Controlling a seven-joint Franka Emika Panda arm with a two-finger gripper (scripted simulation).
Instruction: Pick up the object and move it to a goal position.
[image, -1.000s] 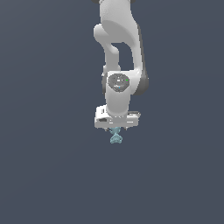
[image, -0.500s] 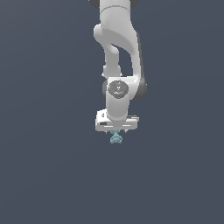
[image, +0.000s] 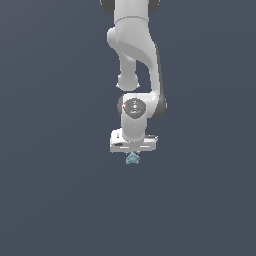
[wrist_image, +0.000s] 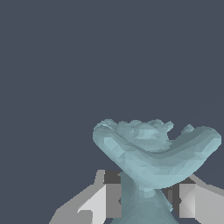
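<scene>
Object (wrist_image: 148, 164) between closed jaws

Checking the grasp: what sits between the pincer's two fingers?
The object. In the wrist view its narrow lower part fills the gap between the pincer fingers; nothing else is there.

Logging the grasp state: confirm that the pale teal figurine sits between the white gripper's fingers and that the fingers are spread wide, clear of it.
One detail is wrong. The pale teal figurine is between the gripper fingers, but the wrist view shows both pads pressed against its narrow stem, not spread clear.
</scene>
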